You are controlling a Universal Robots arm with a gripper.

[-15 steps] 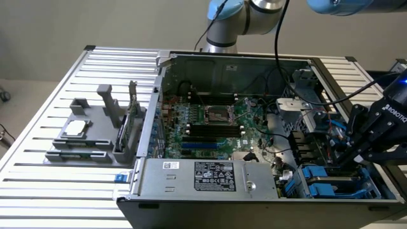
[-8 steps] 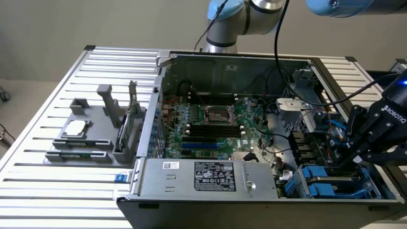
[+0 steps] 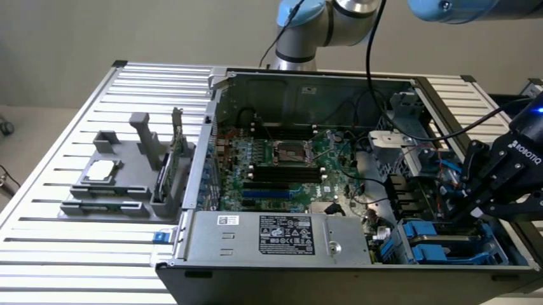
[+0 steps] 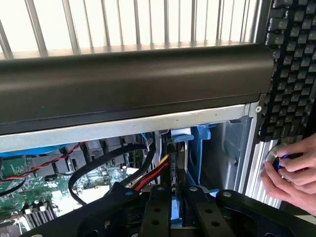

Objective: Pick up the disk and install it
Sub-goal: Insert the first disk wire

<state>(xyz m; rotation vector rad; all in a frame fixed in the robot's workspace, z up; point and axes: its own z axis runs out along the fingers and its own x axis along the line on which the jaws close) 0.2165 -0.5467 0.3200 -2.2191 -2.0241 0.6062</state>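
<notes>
My gripper [image 3: 467, 217] reaches down into the drive bay at the open computer case's corner, at the exterior view's right. In the wrist view its fingers [image 4: 157, 210] are shut on the disk [image 4: 174, 160], a thin slab seen edge-on with a blue carrier end [image 4: 181, 134] at its far tip. The disk stands upright inside the bay, beside a blue plastic frame [image 4: 203, 148] and the case's black rim [image 4: 133, 84]. In the exterior view the gripper body hides the disk.
Red, yellow and black cables [image 4: 148, 175] run close beside the fingers. Blue carriers [image 3: 428, 248] sit in the bay, next to the grey power supply box [image 3: 280, 235] and motherboard [image 3: 284, 165]. A grey fixture with a small chip [image 3: 102, 170] stands on the slatted table. A hand [image 4: 294, 173] rests near a keyboard [image 4: 291, 69].
</notes>
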